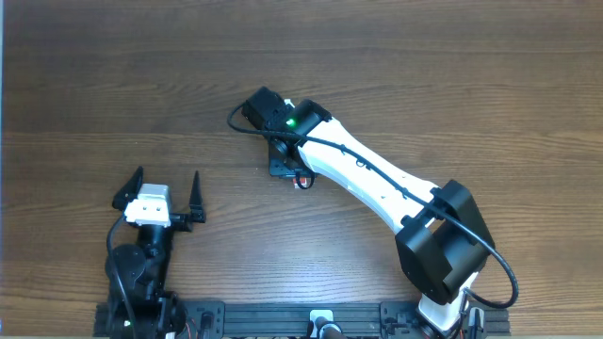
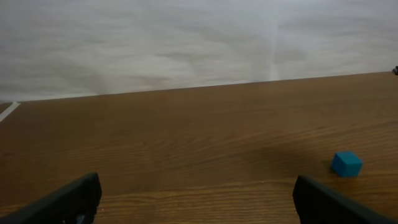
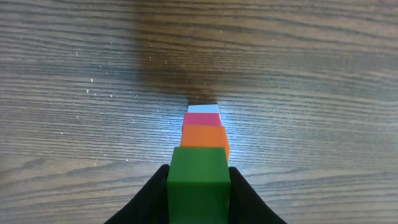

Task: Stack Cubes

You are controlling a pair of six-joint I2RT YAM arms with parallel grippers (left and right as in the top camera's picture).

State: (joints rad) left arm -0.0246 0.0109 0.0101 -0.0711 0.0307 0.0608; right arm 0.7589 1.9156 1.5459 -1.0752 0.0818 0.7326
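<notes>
A green cube [image 3: 198, 190] tops a stack, with an orange cube [image 3: 205, 135], a pink cube [image 3: 202, 119] and a white cube [image 3: 203, 109] showing below it. My right gripper [image 3: 199, 169] is shut on the green cube, one finger against each side. From above, that gripper [image 1: 285, 166] hangs over the table's middle, and a bit of the stack [image 1: 301, 181] peeks out beside it. A blue cube [image 2: 346, 163] lies alone on the wood, farther out than my left gripper [image 2: 196, 183]. That gripper [image 1: 167, 176] stands open near the front left, holding nothing.
The wooden table [image 1: 452, 85] stretches wide on all sides of the stack. The right arm's white link [image 1: 363, 174] runs diagonally from the front right to the middle. A pale wall [image 2: 186, 37] rises behind the table's far edge.
</notes>
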